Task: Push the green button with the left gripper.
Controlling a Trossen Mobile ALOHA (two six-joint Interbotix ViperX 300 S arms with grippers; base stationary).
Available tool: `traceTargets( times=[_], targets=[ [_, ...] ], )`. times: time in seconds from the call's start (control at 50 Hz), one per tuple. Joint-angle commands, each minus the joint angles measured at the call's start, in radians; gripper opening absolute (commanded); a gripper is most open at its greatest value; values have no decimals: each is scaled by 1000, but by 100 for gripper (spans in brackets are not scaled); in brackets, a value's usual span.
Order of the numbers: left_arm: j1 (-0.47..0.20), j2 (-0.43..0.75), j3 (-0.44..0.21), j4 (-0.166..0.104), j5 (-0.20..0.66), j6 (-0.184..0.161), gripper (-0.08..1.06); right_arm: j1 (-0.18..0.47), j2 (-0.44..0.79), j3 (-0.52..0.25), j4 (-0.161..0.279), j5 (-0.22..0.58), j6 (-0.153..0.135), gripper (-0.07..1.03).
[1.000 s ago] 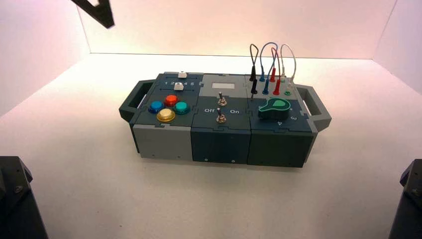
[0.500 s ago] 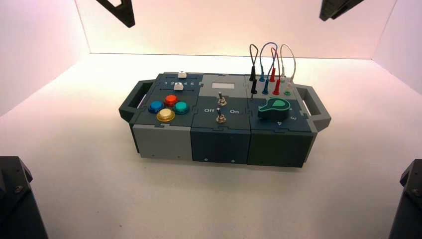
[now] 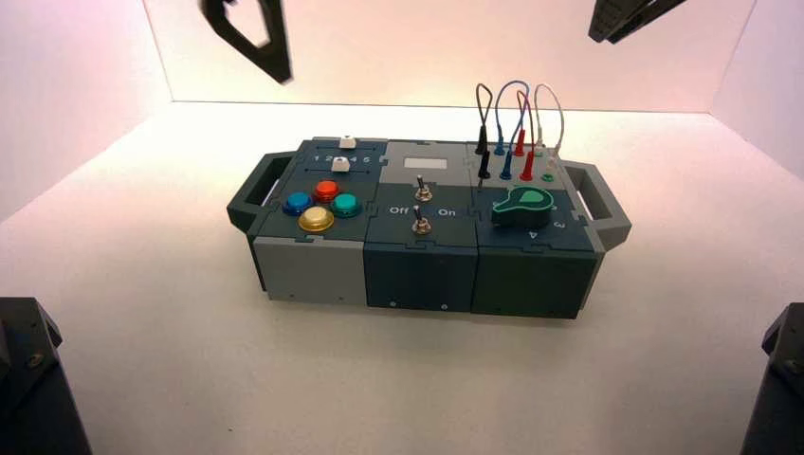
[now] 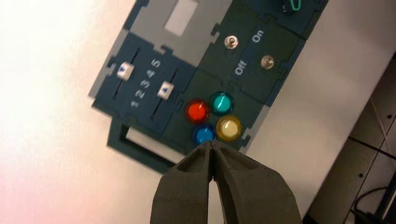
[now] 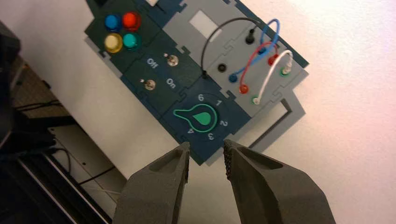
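1. We see a broad white table (image 3: 142,313) carrying everything, with pale walls behind it.
2. On it stands a dark blue-grey plastic box (image 3: 422,227) with a loop handle at each end and one light grey front panel at its left.
3. Our black left gripper (image 3: 254,43) hangs high above the table, behind the box's left end and well apart from it; in the left wrist view (image 4: 212,145) its two tapered fingers meet at the tips, pinched together on nothing.
4. Our black right gripper (image 5: 206,158) hangs high behind the box's right end, its fingers a narrow gap apart and empty.
5. A green pointer-shaped rotary knob (image 5: 200,118) sits on the box's right section, ringed by numbers.
6. The small round teal-green dome button (image 3: 345,204) sits on the left section's top, at the right of a four-button cluster: the red button (image 3: 326,190) behind, the blue button (image 3: 298,201) left, and the larger yellow button (image 3: 316,219) in front.
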Motion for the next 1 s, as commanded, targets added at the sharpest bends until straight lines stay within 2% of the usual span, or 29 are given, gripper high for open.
traceTargets(
  times=[0.02,0.26,0.34,0.42,0.64,1.0],
  targets=[
    [-2,6,-11,-5,-31,-5,-3,2,-9,-14,21,2,-12,41],
    [-44,63,-14,-11,-61,-9,-3,2,-11,-9,29,0,-12,41],
    [-44,83,-11,-15,-74,-37,-3,2,-11,-12,35,0,-12,41],
    [-46,95,-11,-18,-84,-43,-3,2,-9,-12,37,2,-12,41],
    [-63,123,-12,-18,-89,-41,-3,2,-8,-2,55,0,-12,41],
    [-84,201,-21,-15,-91,-37,-3,2,-14,-3,55,-2,-12,41]
  ],
)
